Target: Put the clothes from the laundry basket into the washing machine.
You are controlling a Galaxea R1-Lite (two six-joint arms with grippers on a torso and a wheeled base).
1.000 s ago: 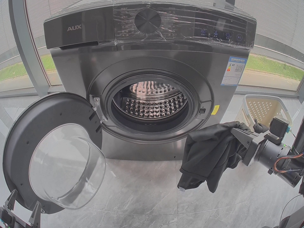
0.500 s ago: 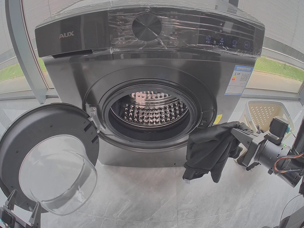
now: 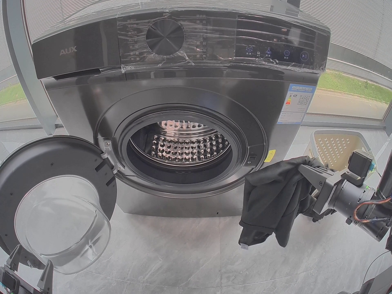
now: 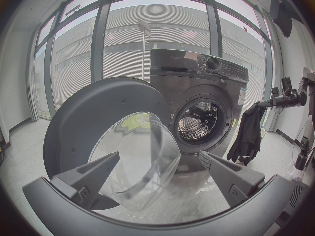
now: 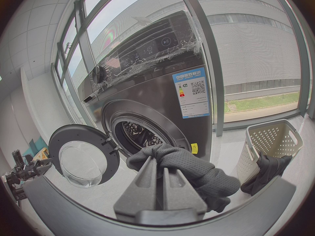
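Clothes at this moment means chiefly one dark garment (image 3: pixel 273 197), held off the floor in front of the lower right part of the washing machine (image 3: pixel 183 86).

Farthest left, the left pincer (image 4: pixel 158 154) sits low with its jaws spread wide and nothing between them. It is just beside the swung-open door (image 3: pixel 49 172), whose glass bowl (image 3: pixel 61 221) bulges toward the robot. Next comes the drum opening (image 3: pixel 179 148), uncovered, with bare perforated metal showing inside.

Right of the opening the garment hangs in a bunched drape, its long axis vertical. The right pincer (image 3: pixel 303 169) is clenched on its upper edge, fingers pointing toward the machine. Farthest right, past that pincer, the laundry basket (image 3: pixel 339 143) stands on the floor beside the machine. In the right wrist view another dark piece (image 5: pixel 267 171) is draped over its rim.

The coming move turns on this: the drum opening lies to the left of the grasp point and deeper in, while the garment's tail hangs below the opening's lower lip. The right arm is clearly the nearer one, since the left sits beyond the door. I judge the carry must go leftward with enough lift for the tail to clear that lip before the cloth is pushed in and let go.
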